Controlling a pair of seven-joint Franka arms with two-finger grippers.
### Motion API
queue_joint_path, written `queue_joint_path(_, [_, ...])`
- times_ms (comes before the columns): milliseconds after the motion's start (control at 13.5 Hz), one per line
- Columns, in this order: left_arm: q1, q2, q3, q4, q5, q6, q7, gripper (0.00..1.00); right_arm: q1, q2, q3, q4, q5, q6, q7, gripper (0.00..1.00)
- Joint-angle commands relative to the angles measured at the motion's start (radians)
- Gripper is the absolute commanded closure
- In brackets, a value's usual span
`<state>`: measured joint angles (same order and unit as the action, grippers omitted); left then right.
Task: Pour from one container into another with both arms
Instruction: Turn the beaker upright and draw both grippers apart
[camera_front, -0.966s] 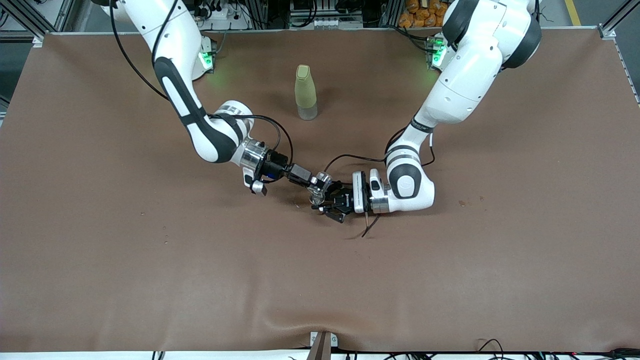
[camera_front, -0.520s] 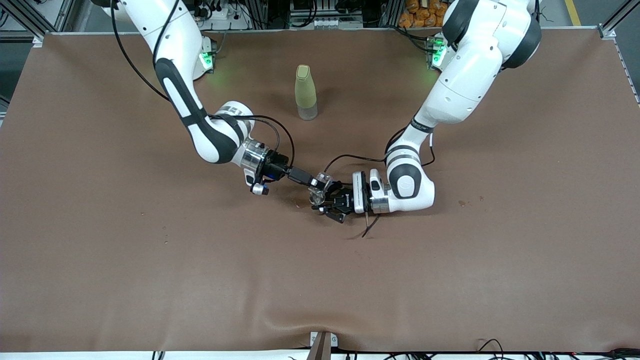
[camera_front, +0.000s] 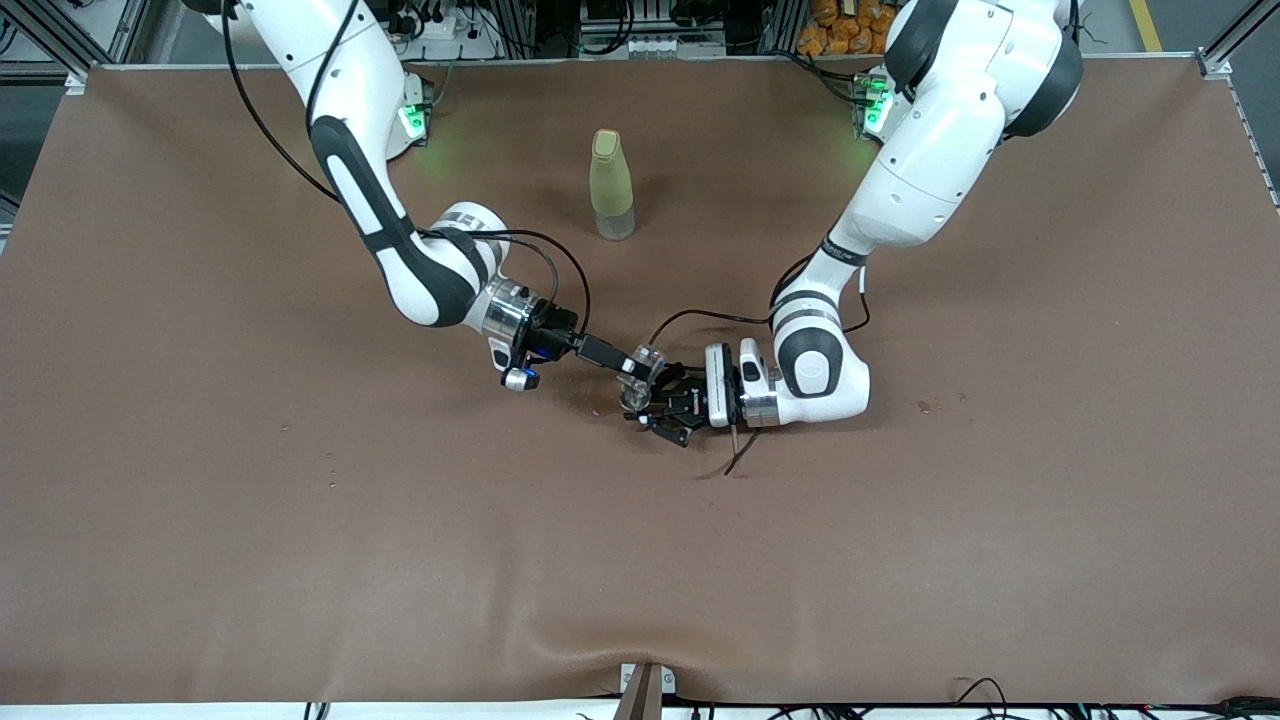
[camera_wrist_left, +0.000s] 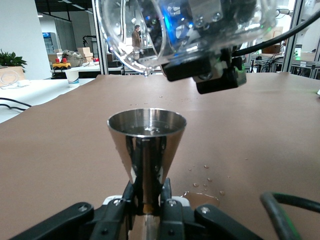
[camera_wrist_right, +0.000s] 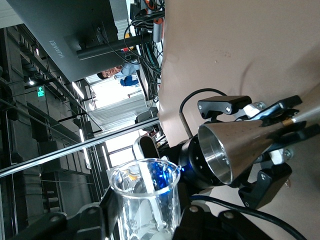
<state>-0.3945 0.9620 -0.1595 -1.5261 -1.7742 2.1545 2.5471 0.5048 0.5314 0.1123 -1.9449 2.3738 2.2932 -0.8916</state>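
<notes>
Front view shows the right arm's wrist rolled a little more than a second ago, so the clear glass cup (camera_front: 640, 368) in the right tool (camera_front: 632, 366) now lies tipped further, its mouth turned toward the metal cup (camera_front: 636, 404). That extra roll suggests the pour is under way or near its end rather than just being lined up. The left arm looks unmoved across the three front pictures; the left tool (camera_front: 650, 408) is clenched on the thin waist of the metal cup and holds it upright just above the brown surface (camera_front: 300, 520), near the middle of it.

From the left wrist, the glass cup (camera_wrist_left: 150, 35) hangs tilted directly above the rim of the metal cup (camera_wrist_left: 146, 145), apart from it, with a drop at its lip and liquid already lying inside the metal cup. A few wet spots mark the surface close by, so some may have missed. From the right wrist, the right tool (camera_wrist_right: 145, 220) is clamped on the glass cup (camera_wrist_right: 145, 200), which looks nearly empty.

A tall yellow-green bottle (camera_front: 611, 185) stands upright, farther from the front camera, untouched.
</notes>
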Motion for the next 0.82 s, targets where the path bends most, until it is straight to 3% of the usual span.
queue_joint_path(0, [-0.01, -0.006, 0.009, 0.006, -0.011, 0.007, 0.007, 1.0, 0.009, -0.008, -0.008, 0.012, 0.013, 0.017, -0.053, 0.85])
queue_joint_path(149, [-0.006, -0.012, 0.009, 0.006, -0.01, 0.008, 0.005, 1.0, -0.011, -0.007, -0.014, 0.015, -0.022, 0.011, -0.14, 0.85])
queue_joint_path(371, [0.006, -0.031, 0.026, 0.001, 0.03, 0.015, -0.008, 1.0, -0.125, -0.004, -0.013, 0.044, -0.304, -0.014, -0.155, 0.87])
queue_joint_path(743, [0.103, -0.083, 0.02, -0.072, 0.113, -0.03, -0.028, 1.0, -0.374, 0.008, -0.014, 0.049, -0.627, -0.303, -0.272, 0.87])
